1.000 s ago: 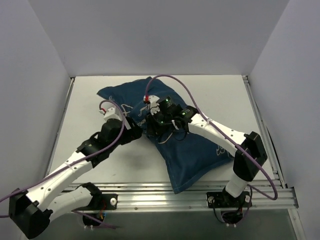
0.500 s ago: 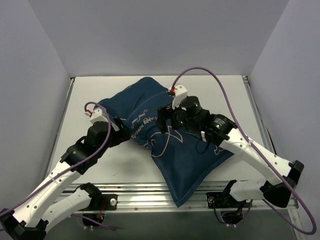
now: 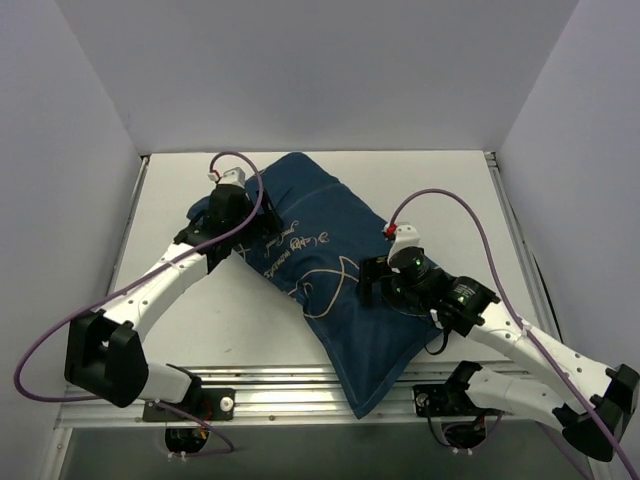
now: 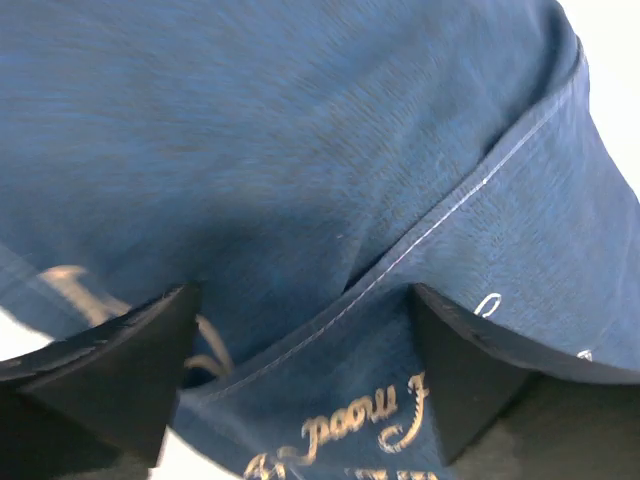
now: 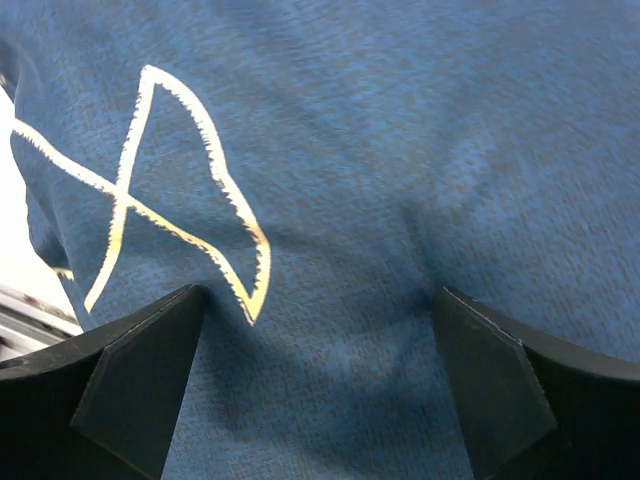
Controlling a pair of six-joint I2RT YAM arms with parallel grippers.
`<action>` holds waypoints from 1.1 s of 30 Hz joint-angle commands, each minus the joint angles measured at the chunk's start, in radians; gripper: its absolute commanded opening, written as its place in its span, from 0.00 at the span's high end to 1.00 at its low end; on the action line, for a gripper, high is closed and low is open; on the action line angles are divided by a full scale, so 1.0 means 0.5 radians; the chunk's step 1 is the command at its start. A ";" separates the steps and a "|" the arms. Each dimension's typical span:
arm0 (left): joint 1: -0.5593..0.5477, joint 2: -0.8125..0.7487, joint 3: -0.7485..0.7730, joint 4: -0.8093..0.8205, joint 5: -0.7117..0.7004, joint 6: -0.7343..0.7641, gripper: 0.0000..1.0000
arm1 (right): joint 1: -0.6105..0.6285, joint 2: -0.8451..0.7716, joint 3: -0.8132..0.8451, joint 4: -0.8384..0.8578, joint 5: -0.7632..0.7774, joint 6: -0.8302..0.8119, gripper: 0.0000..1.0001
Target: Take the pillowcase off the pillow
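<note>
Navy pillowcase [image 3: 325, 265] sprawls plump and slantwise across the white table [image 3: 440, 190], both arms bent over it. The pillow is hidden wholly inside the fabric.

The left gripper [image 3: 222, 222] sits at the cover's far-left corner. Its wrist camera shows the black fingers [image 4: 100, 380] spread wide, with nothing pinched and cloth filling the whole gap between them. Whether the tips press the fabric cannot be told.

The right gripper [image 3: 368, 288] hangs over the cover's middle, at its right flank. It is likewise splayed, with blue weave stretching from one finger [image 5: 140, 390] across to the other and no fold caught.

A cream-stitched seam [image 4: 440, 225] runs diagonally between the left fingers. Cursive script [image 4: 365, 430] lies just inside the gap, close to the tips. A cream fish-tail outline [image 5: 190, 190] ends just beside one right finger.
</note>
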 commanded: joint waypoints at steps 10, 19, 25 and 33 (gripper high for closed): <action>-0.464 -0.260 -0.717 0.486 0.356 -0.299 0.33 | -0.744 0.341 -0.147 0.561 -0.404 0.106 0.05; -1.099 -0.696 -0.826 0.278 -0.142 -0.624 0.22 | -0.830 0.844 0.343 0.620 -0.169 -0.139 0.08; -1.182 -0.892 -0.538 -0.173 -0.304 -0.582 0.14 | -0.729 0.602 0.469 0.553 -0.110 -0.308 0.10; -1.109 -1.175 -0.408 -0.667 -0.955 -0.717 0.14 | -0.211 0.427 0.506 0.469 0.040 -0.315 0.09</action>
